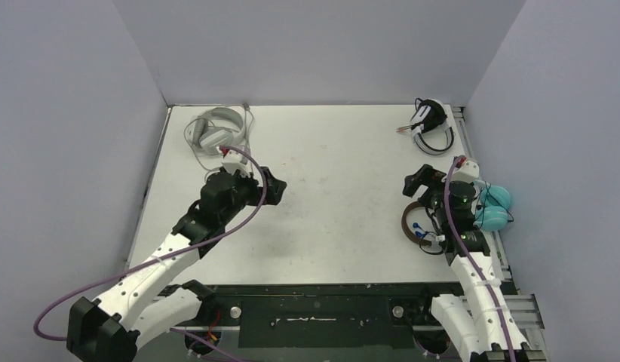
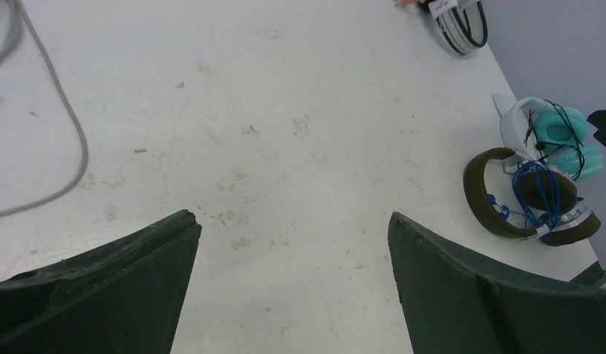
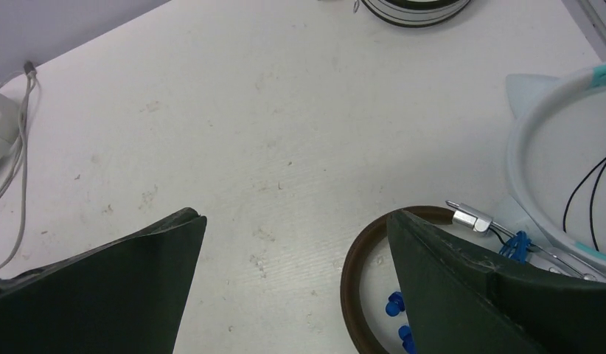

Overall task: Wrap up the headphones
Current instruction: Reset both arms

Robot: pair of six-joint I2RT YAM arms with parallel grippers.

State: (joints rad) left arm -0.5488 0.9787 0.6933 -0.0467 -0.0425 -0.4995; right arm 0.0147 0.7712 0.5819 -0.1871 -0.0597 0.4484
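Left claw (image 1: 274,186) spread wide and empty above the bare middle of the counter (image 1: 337,151), right claw (image 1: 413,181) released above the brown headphones (image 1: 411,223) with blue cable near the right edge, teal headphones (image 1: 497,205) just beside them, black-and-white headphones (image 1: 432,125) at the far right corner, pale grey headphones (image 1: 215,132) at the far left.

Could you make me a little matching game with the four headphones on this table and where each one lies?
1 brown headphones
2 teal headphones
3 grey headphones
4 black-and-white headphones

A far left corner
B far right corner
C right edge, halfway along
D blue cable bundled inside its band

Pairs: 1-D, 2-C, 3-A, 4-B
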